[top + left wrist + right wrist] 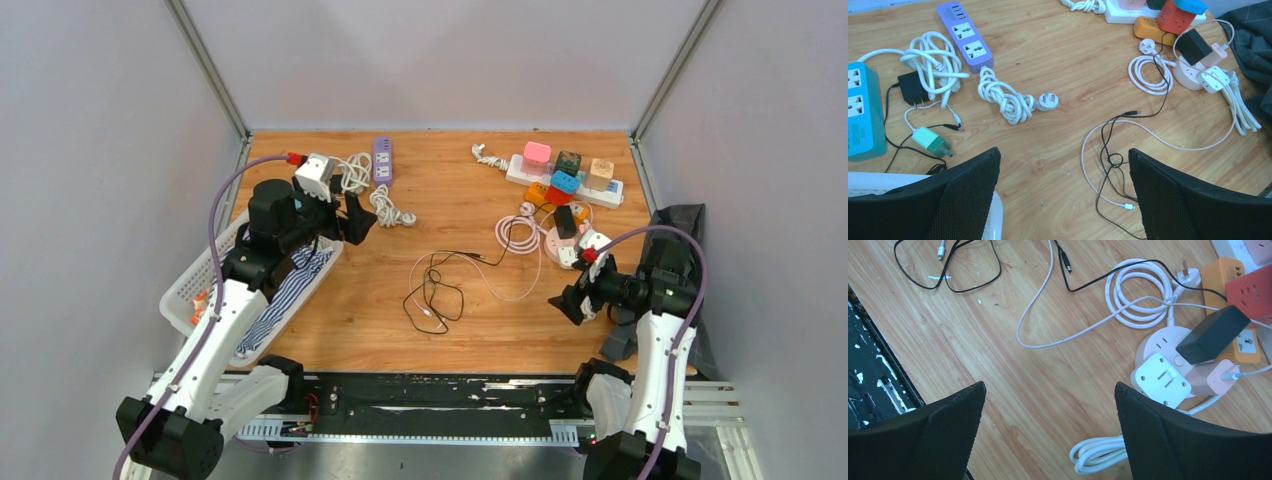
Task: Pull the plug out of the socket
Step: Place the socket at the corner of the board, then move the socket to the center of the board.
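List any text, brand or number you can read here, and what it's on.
No readable text in any view.
Teal power strip: a small mark on its face, too blurred to read.
Purple power strip, black adapter, white adapter: no print visible.

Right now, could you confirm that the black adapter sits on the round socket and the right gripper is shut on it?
Not quite: the right gripper is open and apart from the black adapter, as the right wrist view shows. The adapter does sit on the round socket.
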Robot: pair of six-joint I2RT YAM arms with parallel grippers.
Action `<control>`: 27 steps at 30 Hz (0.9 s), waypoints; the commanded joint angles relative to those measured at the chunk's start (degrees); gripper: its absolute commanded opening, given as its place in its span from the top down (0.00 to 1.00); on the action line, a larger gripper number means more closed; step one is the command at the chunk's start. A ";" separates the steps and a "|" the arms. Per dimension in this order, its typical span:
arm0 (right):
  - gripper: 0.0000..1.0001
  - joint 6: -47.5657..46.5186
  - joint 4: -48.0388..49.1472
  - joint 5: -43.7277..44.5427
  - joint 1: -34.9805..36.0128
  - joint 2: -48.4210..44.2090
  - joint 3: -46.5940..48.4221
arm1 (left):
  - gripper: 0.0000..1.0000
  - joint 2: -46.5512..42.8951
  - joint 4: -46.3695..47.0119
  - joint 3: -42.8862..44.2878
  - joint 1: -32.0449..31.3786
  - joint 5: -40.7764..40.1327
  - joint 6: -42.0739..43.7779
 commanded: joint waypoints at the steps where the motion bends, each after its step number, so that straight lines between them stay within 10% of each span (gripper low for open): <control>1: 0.00 4.80 1.81 1.38 -1.00 2.30 3.96 | 0.00 -1.02 -2.14 0.52 -1.47 -1.98 1.91; 20: 0.00 18.87 9.93 8.76 -1.03 16.08 16.92 | 0.00 -2.22 -3.58 0.65 -5.08 -4.01 3.64; 27: 0.01 25.43 23.61 13.56 -0.97 25.65 15.69 | 0.00 -6.80 3.35 -0.84 -5.34 8.07 -3.15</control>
